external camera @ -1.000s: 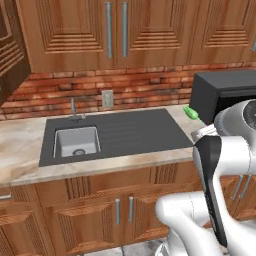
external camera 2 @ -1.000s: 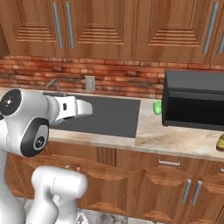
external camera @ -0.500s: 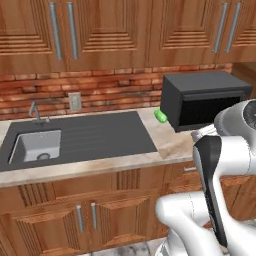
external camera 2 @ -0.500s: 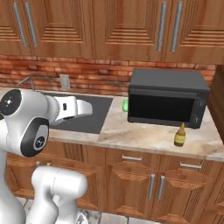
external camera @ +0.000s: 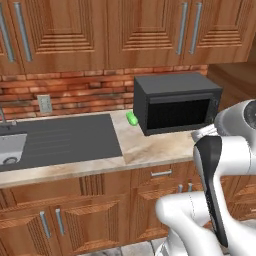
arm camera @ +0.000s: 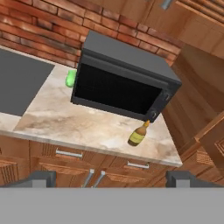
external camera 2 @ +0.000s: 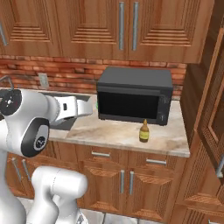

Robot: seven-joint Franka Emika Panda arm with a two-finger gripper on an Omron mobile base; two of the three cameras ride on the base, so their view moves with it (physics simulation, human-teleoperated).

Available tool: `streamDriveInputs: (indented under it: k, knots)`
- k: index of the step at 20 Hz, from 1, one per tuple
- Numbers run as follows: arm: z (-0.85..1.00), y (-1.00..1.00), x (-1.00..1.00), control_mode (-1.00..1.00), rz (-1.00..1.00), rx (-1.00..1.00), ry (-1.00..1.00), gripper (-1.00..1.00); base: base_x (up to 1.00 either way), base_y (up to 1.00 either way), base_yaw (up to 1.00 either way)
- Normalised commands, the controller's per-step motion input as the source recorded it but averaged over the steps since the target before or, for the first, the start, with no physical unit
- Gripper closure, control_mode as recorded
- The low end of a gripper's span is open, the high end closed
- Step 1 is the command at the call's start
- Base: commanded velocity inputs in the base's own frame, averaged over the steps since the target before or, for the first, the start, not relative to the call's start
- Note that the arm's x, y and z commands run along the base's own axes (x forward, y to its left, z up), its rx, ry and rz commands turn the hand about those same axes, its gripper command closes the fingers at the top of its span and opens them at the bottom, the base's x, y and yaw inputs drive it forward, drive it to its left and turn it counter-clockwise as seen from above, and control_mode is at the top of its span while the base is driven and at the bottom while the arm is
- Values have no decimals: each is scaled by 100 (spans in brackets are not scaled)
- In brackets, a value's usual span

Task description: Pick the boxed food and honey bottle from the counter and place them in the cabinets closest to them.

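Note:
The honey bottle (external camera 2: 144, 131), small and yellow-amber with a darker top, stands upright on the beige marbled counter (external camera 2: 109, 130) just in front of the microwave's right end. In the hand view the honey bottle (arm camera: 138, 134) shows near the counter (arm camera: 61, 119) front edge, far ahead of me. My gripper (external camera 2: 89, 107) hangs in the air short of the counter's front edge, well apart from the bottle. My gripper (arm camera: 110, 179) is open with nothing between its fingertips (arm camera: 38, 179). The boxed food is out of view. Brown wall cabinets (external camera 2: 127, 26) with their doors shut hang above.
A black microwave (external camera: 175, 102) sits against the brick wall, with a small green item (external camera: 131, 118) at its left. A dark sink unit (external camera: 60, 140) lies further left. A tall wooden cabinet side and an open panelled door (external camera 2: 212, 113) close off the counter's right end.
The whole picture has slid left, so the base has driven right: the sink has moved toward the left edge and the microwave and honey bottle have come fully into view. My gripper stays open.

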Motion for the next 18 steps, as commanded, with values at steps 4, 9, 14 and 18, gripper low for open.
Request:
streamDriveInputs:
  k: [4,9,14,18]
  knots:
    - [0,0,0,100,0,0,0,-100,-2,-58,0]
    - [0,0,0,100,0,0,0,-100,-4,-48,3]
    - [0,0,0,100,0,0,0,-100,-7,-35,3]
    - [0,0,0,100,0,0,0,-100,0,-2,0]
